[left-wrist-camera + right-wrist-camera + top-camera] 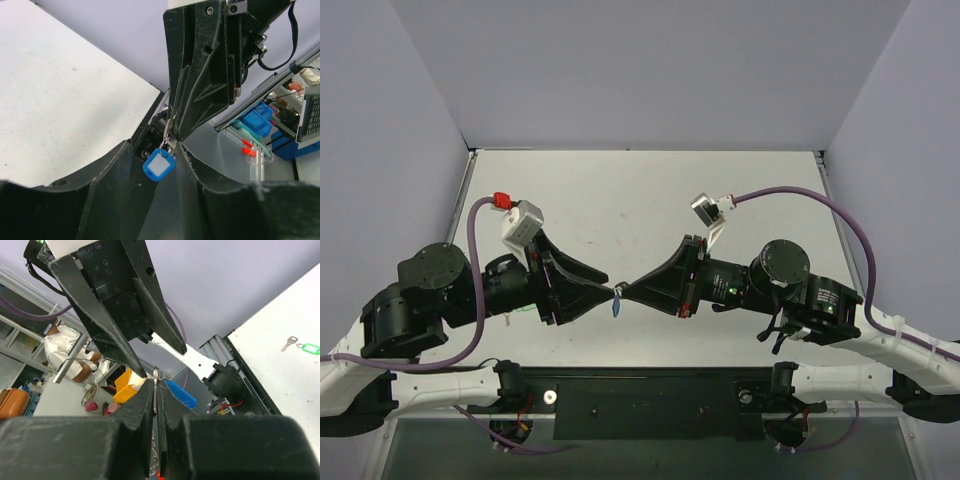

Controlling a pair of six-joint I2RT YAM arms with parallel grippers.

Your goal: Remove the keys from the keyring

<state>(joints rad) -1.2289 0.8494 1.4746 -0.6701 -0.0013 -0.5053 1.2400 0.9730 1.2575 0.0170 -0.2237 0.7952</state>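
Note:
Both grippers meet tip to tip above the middle of the table (650, 200). The keyring's blue tag (617, 308) hangs just under their tips. In the left wrist view the blue tag (159, 165) with its pale centre dangles from a thin ring between my left gripper's (155, 146) black fingers, which are open. My right gripper (156, 385) is shut on the silver key (156, 376), seen edge-on between its jaws, with the blue tag (180, 394) beside it. From the left wrist, the key (169, 131) sticks out of the right gripper's (173, 136) tip.
A green tag (310, 348) joined to another silver key (288, 343) lies flat on the white table in the right wrist view. Grey walls enclose the table on three sides. The black base rail (650, 400) runs along the near edge.

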